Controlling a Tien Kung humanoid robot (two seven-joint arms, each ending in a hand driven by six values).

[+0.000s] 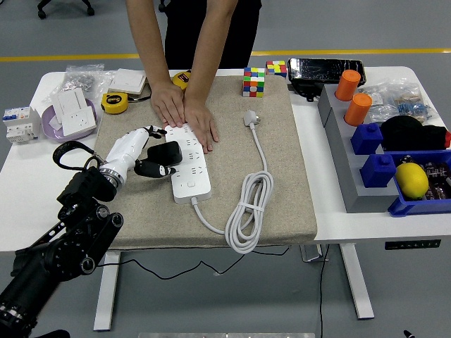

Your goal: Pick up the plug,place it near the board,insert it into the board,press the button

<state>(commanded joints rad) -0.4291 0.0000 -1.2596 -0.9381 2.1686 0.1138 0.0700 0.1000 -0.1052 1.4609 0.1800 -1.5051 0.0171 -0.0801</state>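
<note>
Left hand [144, 151]: just left of the strip [189, 163], fingers open on either side of the black plug [164, 153].
Plug: between the open fingers, at the strip's left edge, seemingly touching; whether seated cannot be told.
Strip: white, lying on the mat [282, 155], its cable [248, 211] coiled to its right.
Person's hands [184, 113]: both flat on the strip's far end.

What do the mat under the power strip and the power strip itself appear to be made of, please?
The mat looks like woven fabric or felt: beige, matte, finely speckled. The power strip looks like hard white plastic, smooth with a slight sheen and moulded sockets.
</note>
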